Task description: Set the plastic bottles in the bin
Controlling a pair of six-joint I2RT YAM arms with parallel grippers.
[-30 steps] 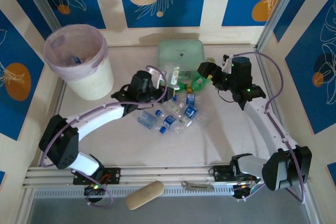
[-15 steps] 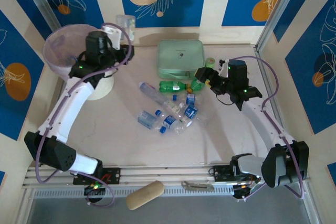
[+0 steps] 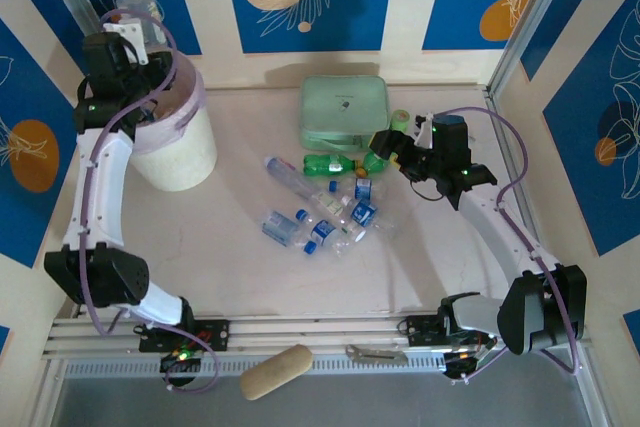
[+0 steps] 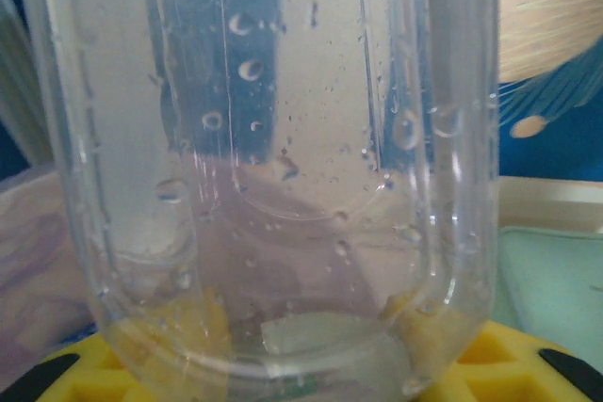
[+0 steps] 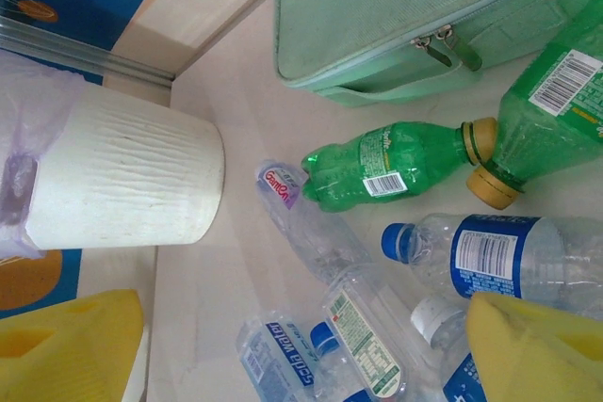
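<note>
A: What has moved?
B: The left gripper (image 3: 128,35), clamping a clear bottle (image 3: 141,7), has swung from the bin's (image 3: 180,152) right side to above its far rim.
A: And the right gripper (image 3: 388,144)?
B: Spread wide, empty, well right of the bin, by the remaining bottles (image 3: 330,212).

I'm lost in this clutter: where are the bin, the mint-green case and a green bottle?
bin (image 3: 188,152): top view, white side wall.
mint-green case (image 3: 345,107): top view, middle of its lid.
green bottle (image 5: 382,168): right wrist view, labelled mid-body.
</note>
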